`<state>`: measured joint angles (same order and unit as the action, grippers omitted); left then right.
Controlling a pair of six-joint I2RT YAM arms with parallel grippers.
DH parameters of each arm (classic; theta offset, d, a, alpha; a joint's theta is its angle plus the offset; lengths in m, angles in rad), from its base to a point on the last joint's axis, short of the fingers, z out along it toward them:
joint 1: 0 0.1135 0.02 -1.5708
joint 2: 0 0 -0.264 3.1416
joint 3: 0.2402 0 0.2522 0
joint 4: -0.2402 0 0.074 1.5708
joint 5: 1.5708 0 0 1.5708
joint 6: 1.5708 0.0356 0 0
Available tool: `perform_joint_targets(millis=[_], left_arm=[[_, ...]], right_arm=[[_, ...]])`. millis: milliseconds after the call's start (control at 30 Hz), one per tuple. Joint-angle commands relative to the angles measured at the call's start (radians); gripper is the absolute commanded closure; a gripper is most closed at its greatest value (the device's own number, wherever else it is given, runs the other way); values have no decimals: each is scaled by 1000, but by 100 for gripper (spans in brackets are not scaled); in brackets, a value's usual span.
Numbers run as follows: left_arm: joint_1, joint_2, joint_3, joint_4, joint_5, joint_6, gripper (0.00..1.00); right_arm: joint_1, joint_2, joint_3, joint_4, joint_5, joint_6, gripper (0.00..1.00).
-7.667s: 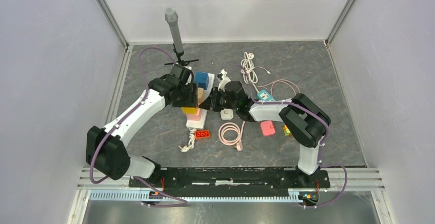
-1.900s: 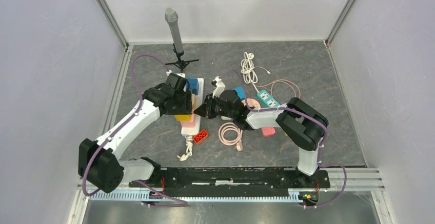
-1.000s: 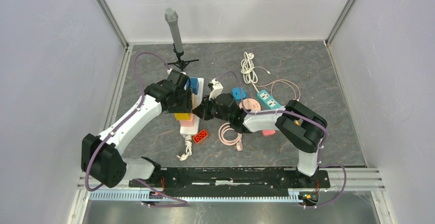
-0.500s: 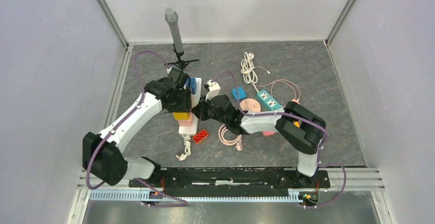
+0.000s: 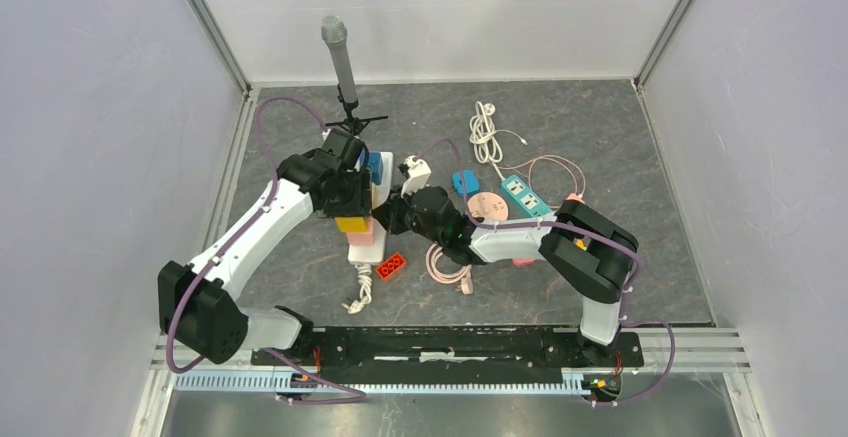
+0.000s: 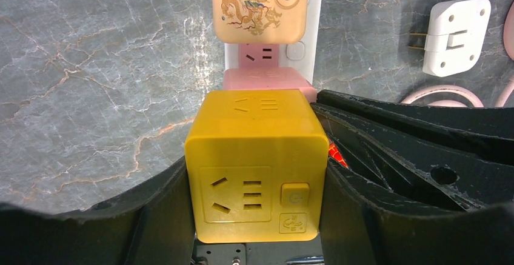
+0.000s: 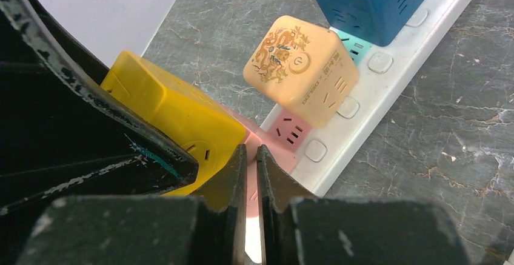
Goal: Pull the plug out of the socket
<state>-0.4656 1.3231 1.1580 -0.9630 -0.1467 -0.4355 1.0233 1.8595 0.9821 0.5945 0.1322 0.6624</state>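
Note:
A yellow cube plug [image 6: 257, 162] sits between the fingers of my left gripper [image 6: 257, 177], which is shut on its two sides. The cube hangs over the white socket strip [image 7: 388, 71] beside a pink cube [image 7: 285, 131], a beige cube [image 7: 300, 71] and a blue cube [image 7: 370, 1]. Whether its pins are still in the strip is hidden. My right gripper [image 7: 251, 156] is shut with nothing in it, its tips against the pink cube right beside the yellow plug [image 7: 176, 116]. From above, both grippers meet at the yellow plug [image 5: 351, 224] on the strip [image 5: 368, 253].
A microphone on a stand [image 5: 340, 57] rises just behind the left arm. A white adapter [image 5: 415, 171], red brick [image 5: 392, 265], coiled pink cable [image 5: 450, 260], teal power strip [image 5: 522, 195] and white cable [image 5: 486, 129] lie around the right arm.
Both grippers and the strip have shifted slightly left and to the front. The left gripper keeps its hold on the yellow plug; the right stays shut.

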Motion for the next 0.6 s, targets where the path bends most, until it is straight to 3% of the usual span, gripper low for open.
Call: perform_joint_targets(millis=[0, 233, 567], left_arm=[[2, -79, 6, 176, 98, -42, 73], [2, -76, -52, 207, 89, -52, 73], [8, -80, 22, 181, 78, -26, 74]], right_arm=[[12, 44, -66, -178, -34, -42, 87], [13, 54, -66, -185, -84, -29, 83], [12, 77, -45, -223, -85, -25, 82]])
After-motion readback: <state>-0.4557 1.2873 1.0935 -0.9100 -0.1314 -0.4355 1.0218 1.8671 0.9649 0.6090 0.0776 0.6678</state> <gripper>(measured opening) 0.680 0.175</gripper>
